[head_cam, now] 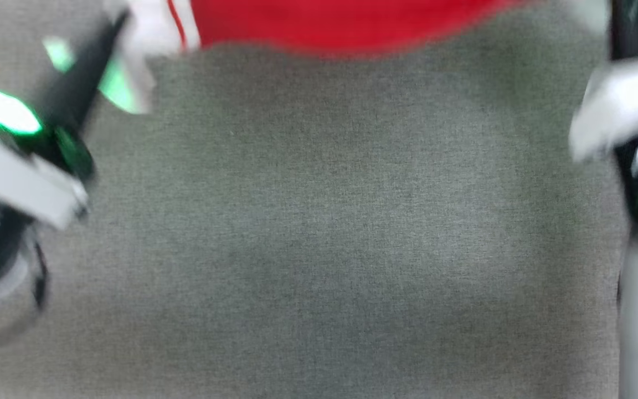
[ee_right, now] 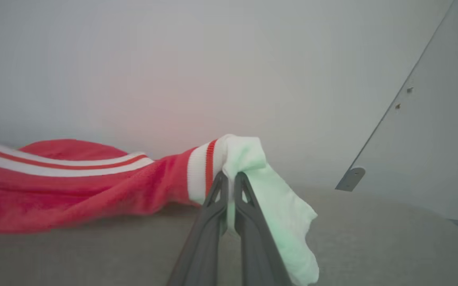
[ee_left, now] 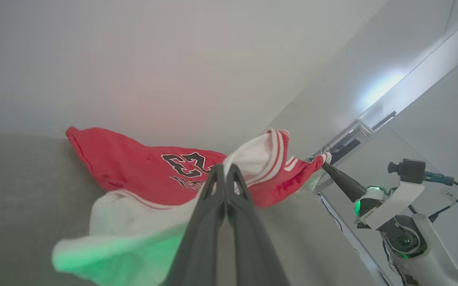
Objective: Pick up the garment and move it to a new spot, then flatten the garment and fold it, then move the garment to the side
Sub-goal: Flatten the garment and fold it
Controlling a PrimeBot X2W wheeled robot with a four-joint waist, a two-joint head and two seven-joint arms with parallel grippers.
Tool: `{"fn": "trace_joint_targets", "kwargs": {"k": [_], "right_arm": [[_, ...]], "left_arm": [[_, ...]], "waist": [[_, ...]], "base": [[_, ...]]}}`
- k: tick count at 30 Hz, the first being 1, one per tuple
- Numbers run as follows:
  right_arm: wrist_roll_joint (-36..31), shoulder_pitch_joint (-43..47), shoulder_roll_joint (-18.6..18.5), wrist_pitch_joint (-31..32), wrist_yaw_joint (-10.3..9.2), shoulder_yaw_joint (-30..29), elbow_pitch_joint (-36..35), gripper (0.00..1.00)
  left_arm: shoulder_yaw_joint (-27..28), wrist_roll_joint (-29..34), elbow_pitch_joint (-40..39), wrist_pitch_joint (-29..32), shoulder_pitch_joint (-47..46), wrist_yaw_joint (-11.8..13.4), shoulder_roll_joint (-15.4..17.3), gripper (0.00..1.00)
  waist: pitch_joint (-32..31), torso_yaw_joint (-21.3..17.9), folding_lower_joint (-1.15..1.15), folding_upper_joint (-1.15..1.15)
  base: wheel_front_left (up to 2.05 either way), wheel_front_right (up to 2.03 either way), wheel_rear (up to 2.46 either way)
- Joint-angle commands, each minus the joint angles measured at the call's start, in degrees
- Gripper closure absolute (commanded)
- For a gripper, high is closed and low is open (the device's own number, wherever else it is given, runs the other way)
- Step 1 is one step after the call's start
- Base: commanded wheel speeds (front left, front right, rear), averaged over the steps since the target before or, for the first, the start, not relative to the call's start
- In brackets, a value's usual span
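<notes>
**Work surface.** The flat grey woven-fabric surface (head_cam: 319,249) runs up to a plain pale wall (ee_left: 173,59).

**Garment position.** The red soft-fabric sports jersey with white sleeves (ee_left: 133,167) is at the far side of the surface, close to the wall. It is stretched sideways between the two arms. In the wrist views the upper edge is raised, and the red body is swung out in the air above the grey fabric. The head view is motion-blurred.

**Left gripper.** The left gripper (ee_left: 225,169) has its two long dark fingers pressed together on a white sleeve, at the red-and-white striped trim (ee_left: 270,159). The loose sleeve cloth hangs below the fingers.

**Right gripper.** The right gripper (ee_right: 231,176) is clamped on the other white sleeve (ee_right: 276,206), just beyond its striped cuff (ee_right: 209,159). A thin fold of cloth sits between the fingers.

**Print.** The black white-outlined chest number (ee_left: 185,165) faces up, partly creased.

**Task status.**
- Pick up: done. Both ends are gripped.
- Move to a new spot: judged to be in progress. The garment is not released anywhere.
- Flatten: not done. The body is slack and wrinkled.
- Fold: not done. No crease or doubled layer is visible.
- Move to the side: not done.
</notes>
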Motion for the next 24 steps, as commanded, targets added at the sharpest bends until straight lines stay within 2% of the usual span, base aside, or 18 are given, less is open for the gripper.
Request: {"fn": "trace_joint_targets", "kwargs": {"k": [1, 8, 13, 16, 24], "right_arm": [[0.75, 2.18, 0.08, 0.46, -0.11, 0.38, -1.85, 1.00], [2.61, 25.07, -0.48, 6.88, -0.11, 4.10, -16.43, 1.00], [5.43, 35.83, -1.13, 11.04, -0.11, 4.34, -22.80, 1.00], [6.99, 40.95, -1.56, 13.31, -0.11, 4.20, -25.79, 1.00], [10.94, 55.00, -2.05, 16.29, -0.11, 3.23, -31.80, 1.00]], "left_arm": [[0.93, 0.82, -0.77, -0.15, 2.58, 0.09, -0.58, 1.00], [10.43, 7.37, -5.49, -0.10, 25.98, 0.09, -2.92, 1.00], [14.26, 9.55, -8.81, -0.10, 36.84, 0.09, -4.62, 1.00], [15.56, 10.27, -10.05, -0.10, 41.70, 0.09, -4.79, 1.00], [15.27, 13.17, -13.34, -0.10, 52.52, 0.09, -2.74, 1.00]], "waist": [[-0.86, 0.43, 0.00, 0.00], [-3.78, 0.50, 0.00, 0.00], [-5.79, 0.93, 0.00, 0.00], [-7.10, 1.02, 0.00, 0.00], [-9.23, 1.63, 0.00, 0.00]], "base": [[0.00, 0.00, 0.00], [0.00, 0.00, 0.00], [0.00, 0.00, 0.00], [0.00, 0.00, 0.00], [0.00, 0.00, 0.00]]}}
